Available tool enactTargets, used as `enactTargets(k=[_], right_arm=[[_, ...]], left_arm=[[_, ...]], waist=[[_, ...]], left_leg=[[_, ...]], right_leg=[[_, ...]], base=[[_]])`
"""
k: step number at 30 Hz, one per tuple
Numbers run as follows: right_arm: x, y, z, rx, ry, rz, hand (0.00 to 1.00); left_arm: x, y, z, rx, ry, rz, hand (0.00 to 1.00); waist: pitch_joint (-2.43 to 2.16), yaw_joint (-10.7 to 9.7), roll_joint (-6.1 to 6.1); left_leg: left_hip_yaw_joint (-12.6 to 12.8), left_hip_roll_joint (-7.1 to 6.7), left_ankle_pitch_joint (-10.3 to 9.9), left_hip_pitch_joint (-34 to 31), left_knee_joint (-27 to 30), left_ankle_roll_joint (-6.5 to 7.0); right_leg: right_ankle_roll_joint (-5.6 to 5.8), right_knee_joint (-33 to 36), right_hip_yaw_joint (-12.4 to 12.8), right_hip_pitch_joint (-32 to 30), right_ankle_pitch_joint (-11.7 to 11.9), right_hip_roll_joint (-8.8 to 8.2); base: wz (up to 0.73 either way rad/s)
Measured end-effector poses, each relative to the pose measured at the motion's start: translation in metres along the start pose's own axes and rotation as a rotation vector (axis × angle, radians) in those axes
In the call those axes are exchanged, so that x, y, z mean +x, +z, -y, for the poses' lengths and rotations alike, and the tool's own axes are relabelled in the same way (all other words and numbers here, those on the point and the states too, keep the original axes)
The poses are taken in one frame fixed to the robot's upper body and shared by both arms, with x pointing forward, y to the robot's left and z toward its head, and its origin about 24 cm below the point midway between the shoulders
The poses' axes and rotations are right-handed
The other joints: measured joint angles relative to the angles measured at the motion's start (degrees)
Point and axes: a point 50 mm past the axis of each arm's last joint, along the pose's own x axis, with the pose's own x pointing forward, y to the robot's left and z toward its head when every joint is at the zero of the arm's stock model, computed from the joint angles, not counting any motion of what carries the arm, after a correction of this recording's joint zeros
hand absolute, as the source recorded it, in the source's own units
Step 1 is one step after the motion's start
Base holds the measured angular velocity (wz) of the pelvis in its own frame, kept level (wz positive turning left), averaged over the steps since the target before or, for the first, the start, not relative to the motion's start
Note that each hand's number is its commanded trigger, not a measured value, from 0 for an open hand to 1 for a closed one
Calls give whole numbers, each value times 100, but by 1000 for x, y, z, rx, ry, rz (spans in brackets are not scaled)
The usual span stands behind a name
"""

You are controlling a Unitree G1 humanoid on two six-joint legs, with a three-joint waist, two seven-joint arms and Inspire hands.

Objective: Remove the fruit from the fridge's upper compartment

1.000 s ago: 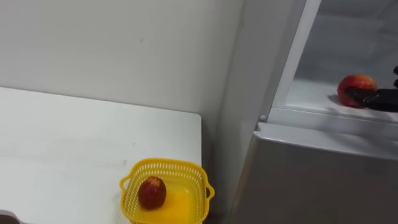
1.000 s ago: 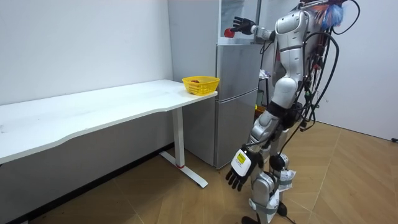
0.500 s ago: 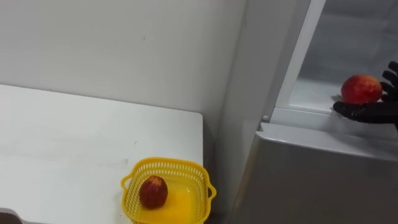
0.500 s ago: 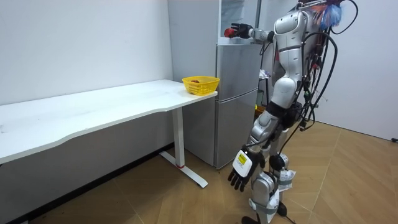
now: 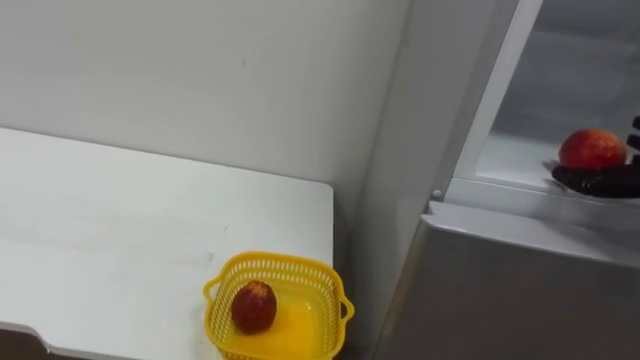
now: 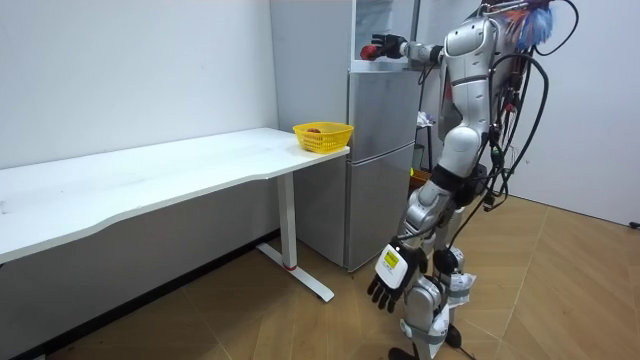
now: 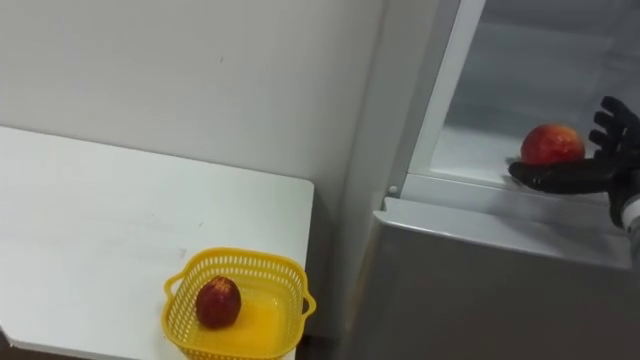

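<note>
apple (image 7: pixel 550 143) at upper fridge (image 7: pixel 530 70) edge, right robot hand (image 7: pixel 578 173) curled round it, left robot hand (image 6: pixel 391 273) hanging relaxed

We see the bench (image 5: pixel 120 230) from 6 to 9 o'clock, the fridge (image 5: pixel 500 290) just beside its end at 4 o'clock. A basket (image 5: pixel 280 264) sits on the bench corner nearest the fridge, one fruit (image 5: pixel 254 306) in it. At 2 o'clock a second fruit (image 5: pixel 592 149) lies on the upper shelf (image 5: pixel 510 160), our right hand (image 7: pixel 590 175) cupped round its front; our left hand (image 6: pixel 392 275) hangs low.
</note>
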Motion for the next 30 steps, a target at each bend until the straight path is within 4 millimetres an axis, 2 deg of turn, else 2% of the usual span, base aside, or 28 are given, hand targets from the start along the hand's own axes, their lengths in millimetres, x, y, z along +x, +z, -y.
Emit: enactTargets(k=[11,25,26,27,28,30], right_arm=[[-1,-13,7,49,-23,-57,0],[0,-14,8,50,-18,-65,0],[0,-14,8,50,-17,-65,7],[0,-14,8,50,-16,-65,47],[0,-14,7,47,-9,-65,96],[0,-14,7,47,-5,-65,100]], left_arm=[[0,0,-1,-1,4,-1,0],[0,0,-1,-2,12,0,0],[0,0,-2,-2,12,0,0],[0,0,-2,-2,12,0,0],[0,0,-2,-3,13,0,0],[0,0,-2,-3,13,1,0]], waist=[[8,14,-15],[10,35,-15],[10,36,-15],[10,36,-15],[11,43,-17],[14,43,-23]], left_leg=[[-33,-2,1,2,13,-1],[-30,-5,1,3,15,-2],[-30,-5,1,3,15,-2],[-30,-6,1,4,15,-2],[-27,-5,1,4,15,-2],[-25,-5,1,4,15,-2]], right_leg=[[0,-17,-43,36,0,-2],[-1,-22,-25,35,-2,-1],[-1,-22,-22,35,-2,-1],[-1,-22,-20,35,-2,-1],[-1,-21,-19,33,-2,-1],[-2,-22,-18,32,-2,-1]], base=[[1],[0],[0],[0],[0],[0]])
